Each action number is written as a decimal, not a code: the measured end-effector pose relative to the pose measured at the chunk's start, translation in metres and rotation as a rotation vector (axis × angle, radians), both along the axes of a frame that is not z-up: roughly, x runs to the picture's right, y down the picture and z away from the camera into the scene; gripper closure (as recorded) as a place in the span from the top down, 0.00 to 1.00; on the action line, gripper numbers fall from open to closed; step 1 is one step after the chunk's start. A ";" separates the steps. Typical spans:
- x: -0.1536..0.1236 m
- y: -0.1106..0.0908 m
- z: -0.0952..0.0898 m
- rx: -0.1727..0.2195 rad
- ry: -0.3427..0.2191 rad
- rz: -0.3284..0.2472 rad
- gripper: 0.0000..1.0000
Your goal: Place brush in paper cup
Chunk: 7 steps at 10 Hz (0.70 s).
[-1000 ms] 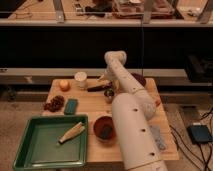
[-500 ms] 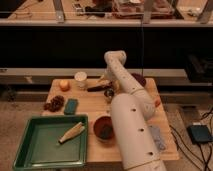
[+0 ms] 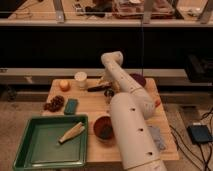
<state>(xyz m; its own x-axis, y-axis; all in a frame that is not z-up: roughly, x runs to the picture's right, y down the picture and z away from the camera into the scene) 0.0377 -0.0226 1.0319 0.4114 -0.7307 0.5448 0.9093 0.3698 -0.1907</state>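
The brush [image 3: 96, 88], a slim dark stick, lies on the wooden table [image 3: 90, 107] just right of the white paper cup [image 3: 80, 79], which stands upright near the table's back edge. My white arm rises from the lower right, bends at the back of the table and comes down so that the gripper [image 3: 106, 85] hangs at the brush's right end, close above the table. The wrist hides whether it touches the brush. A small metal cup [image 3: 109, 94] stands just in front of the gripper.
An orange [image 3: 64, 85] sits left of the paper cup. A dark clustered object [image 3: 54, 103] and a teal block [image 3: 71, 106] lie at the left. At the front left a green tray [image 3: 30, 150] holds a tan object [image 3: 71, 132]. A brown bowl [image 3: 103, 127] stands beside my arm, a dark bowl [image 3: 138, 79] behind it.
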 end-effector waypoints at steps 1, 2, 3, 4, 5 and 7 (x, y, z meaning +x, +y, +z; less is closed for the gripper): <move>-0.001 0.003 0.002 0.006 0.003 -0.012 0.80; -0.003 0.008 0.004 0.008 0.003 -0.025 0.77; -0.003 0.011 0.006 0.011 0.004 -0.037 0.64; -0.003 0.011 0.007 0.014 0.005 -0.041 0.57; -0.004 0.011 0.007 0.018 0.002 -0.044 0.47; -0.002 0.010 0.004 0.028 -0.001 -0.039 0.26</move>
<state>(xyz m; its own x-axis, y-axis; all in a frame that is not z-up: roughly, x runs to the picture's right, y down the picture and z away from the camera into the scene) 0.0355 -0.0121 1.0359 0.3815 -0.7611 0.5245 0.9234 0.3392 -0.1795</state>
